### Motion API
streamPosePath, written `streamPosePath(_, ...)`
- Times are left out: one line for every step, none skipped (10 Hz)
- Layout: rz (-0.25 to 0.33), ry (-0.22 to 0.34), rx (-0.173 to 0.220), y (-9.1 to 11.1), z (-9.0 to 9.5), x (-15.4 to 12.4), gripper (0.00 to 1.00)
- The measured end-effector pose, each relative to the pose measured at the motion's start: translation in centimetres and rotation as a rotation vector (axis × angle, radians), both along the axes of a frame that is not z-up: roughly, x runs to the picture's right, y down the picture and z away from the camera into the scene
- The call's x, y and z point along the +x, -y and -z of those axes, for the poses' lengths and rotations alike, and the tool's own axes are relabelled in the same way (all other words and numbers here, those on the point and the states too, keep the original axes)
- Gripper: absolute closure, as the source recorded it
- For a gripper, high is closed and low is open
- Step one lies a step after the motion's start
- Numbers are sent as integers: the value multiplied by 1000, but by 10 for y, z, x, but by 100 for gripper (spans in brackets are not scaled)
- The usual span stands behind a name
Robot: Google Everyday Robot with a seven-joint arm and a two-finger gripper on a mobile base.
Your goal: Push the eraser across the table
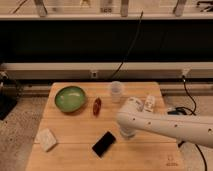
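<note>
The eraser [104, 144], a flat black slab, lies at an angle on the front middle of the light wooden table [75, 127]. My white arm reaches in from the right over the table. My gripper [126, 134] hangs down from the arm's end, just right of the eraser and slightly behind it, with a small gap between them. It holds nothing that I can see.
A green bowl [70, 98] sits at the back left, a small red item [97, 106] beside it, and a clear cup [116, 91] at the back middle. A pale block [47, 139] lies front left. A white object [149, 103] stands back right. Cables hang off the right side.
</note>
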State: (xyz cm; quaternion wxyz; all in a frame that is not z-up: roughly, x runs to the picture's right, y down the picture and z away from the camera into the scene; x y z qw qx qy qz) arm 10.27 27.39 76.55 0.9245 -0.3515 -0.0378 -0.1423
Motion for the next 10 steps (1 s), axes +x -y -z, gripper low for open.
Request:
streamPosePath(19, 11, -1, -2, -3, -9, 98)
streamPosePath(27, 15, 0, -3, -3, -13, 98)
streamPosePath(49, 24, 1, -3, -4, -25, 98)
streamPosePath(71, 38, 7, -3, -6, -42, 98)
streamPosePath(96, 53, 8, -5, -7, -58, 98)
streamPosePath(116, 60, 11, -7, -7, -66, 98)
streamPosePath(138, 64, 14, -9, -8, -74, 98)
streamPosePath(161, 79, 18, -11, -8, -90, 98)
streamPosePath(180, 87, 20, -12, -8, -100, 98)
streamPosePath(197, 97, 24, -12, -9, -113, 98)
